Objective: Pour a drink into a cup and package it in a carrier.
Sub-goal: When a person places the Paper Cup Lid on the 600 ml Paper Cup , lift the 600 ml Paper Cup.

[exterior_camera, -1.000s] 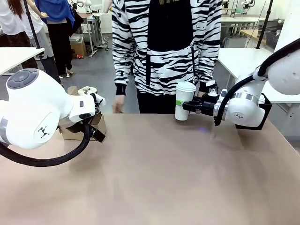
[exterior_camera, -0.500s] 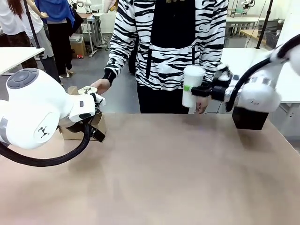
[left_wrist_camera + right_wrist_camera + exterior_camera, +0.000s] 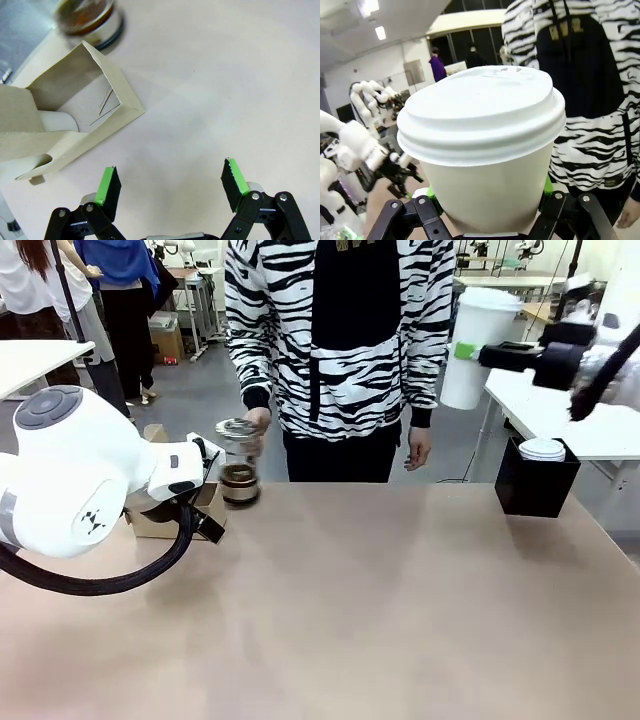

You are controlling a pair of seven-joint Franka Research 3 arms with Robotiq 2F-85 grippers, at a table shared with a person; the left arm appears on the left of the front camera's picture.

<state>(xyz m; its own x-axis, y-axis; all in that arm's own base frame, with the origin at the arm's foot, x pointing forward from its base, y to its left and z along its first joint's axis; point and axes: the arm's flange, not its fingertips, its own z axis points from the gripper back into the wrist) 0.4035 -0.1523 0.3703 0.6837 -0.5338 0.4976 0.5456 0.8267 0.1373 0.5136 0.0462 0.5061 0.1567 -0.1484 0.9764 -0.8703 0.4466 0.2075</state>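
High at the right, my right gripper point(image 3: 492, 353) is shut on the white lidded cup point(image 3: 478, 345), holding it well above the table; the same cup point(image 3: 485, 150) sits close up between the green pads point(image 3: 547, 187). The person's hand point(image 3: 258, 420) holds a glass pitcher point(image 3: 238, 468) with the amber drink point(image 3: 87, 15) on the table next to the brown cardboard carrier point(image 3: 160, 515). My left gripper point(image 3: 171, 182) hangs open over bare table beside the carrier point(image 3: 75, 115), nothing between its fingers. A white round shape shows inside the carrier.
A black square box point(image 3: 535, 485) with a white lid point(image 3: 543, 448) on top stands at the table's far right. The person in a striped top point(image 3: 340, 330) stands at the far edge. My left arm's bulky joint point(image 3: 80, 485) covers part of the carrier.
My right gripper has lifted the cup off the table, up and to the right. The person's hand has brought the pitcher out from behind the carrier. The left arm has not moved.
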